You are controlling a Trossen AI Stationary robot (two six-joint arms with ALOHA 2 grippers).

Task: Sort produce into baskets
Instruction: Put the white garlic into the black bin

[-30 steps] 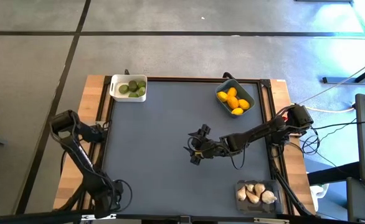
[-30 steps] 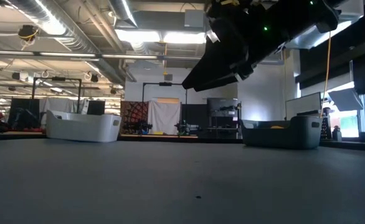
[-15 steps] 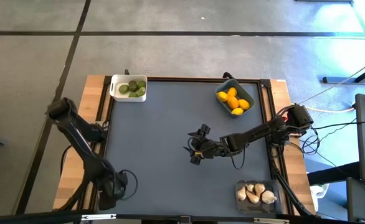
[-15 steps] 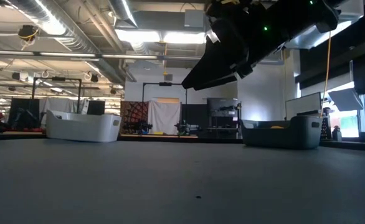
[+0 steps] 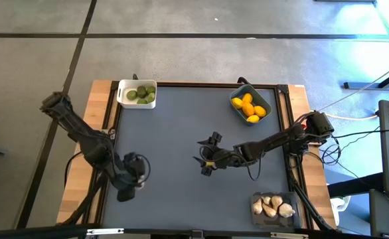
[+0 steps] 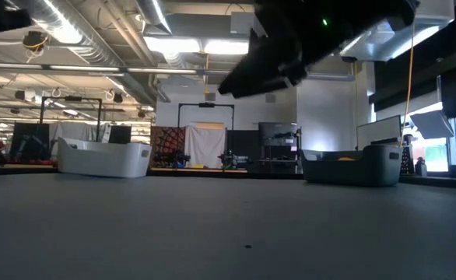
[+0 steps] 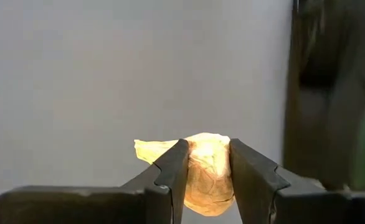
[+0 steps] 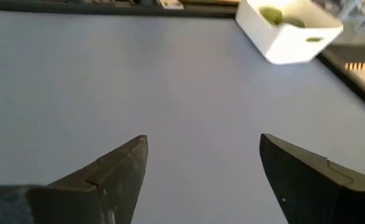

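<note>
A white basket [image 5: 137,93] with rounded corners sits at the table's far left corner, holding a few green round fruits [image 5: 141,93]. A blue-grey, deeper basket [image 5: 261,97] sits turned at an angle near the far right corner, filled with yellow-orange lemons [image 5: 250,108]. A dark grey basket [image 5: 272,206] lies at the near right edge, with several whitish garlic bulbs [image 5: 269,206] piled in it. One more garlic bulb [image 7: 204,173], pale and papery, is pinched between the two fingers of the left gripper [image 7: 206,168] above the dark mat on the table's left side.
</note>
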